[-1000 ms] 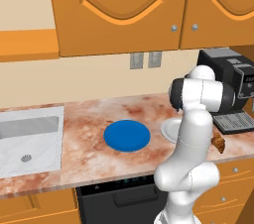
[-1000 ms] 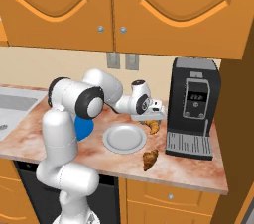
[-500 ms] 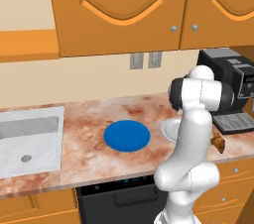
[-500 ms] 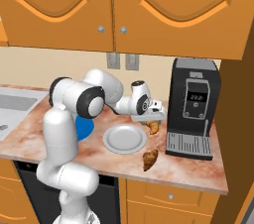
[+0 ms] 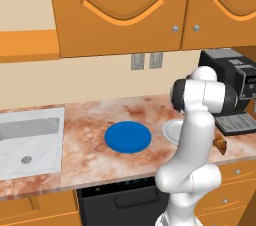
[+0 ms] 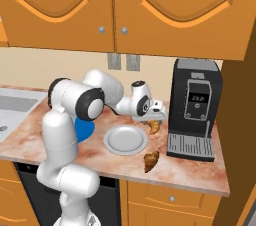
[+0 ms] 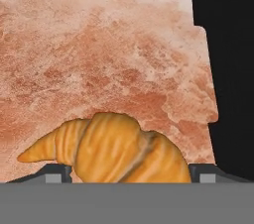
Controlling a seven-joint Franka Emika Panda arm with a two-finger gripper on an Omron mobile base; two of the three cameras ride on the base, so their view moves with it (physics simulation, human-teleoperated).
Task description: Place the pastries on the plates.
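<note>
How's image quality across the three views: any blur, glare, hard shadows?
Left base view: sharp, flat even light, no glare on the blue plate. Right base view: equally crisp, with soft shading under the grey-white plate and a croissant near the counter edge. Hand view: another croissant looms large between the finger tips, counter texture slightly soft, coffee machine rendered nearly black.

Marbled counter (image 6: 200, 167): blue plate (image 5: 128, 137), grey plate (image 6: 125, 140), two croissants (image 6: 151, 160) (image 6: 154, 127), coffee machine (image 6: 195, 110).

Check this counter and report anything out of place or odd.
Two croissants lie on the bare marble rather than on a plate: one by the coffee machine, under the gripper; another near the counter's front edge. The blue plate and grey plate hold nothing. No spills or damage.
</note>
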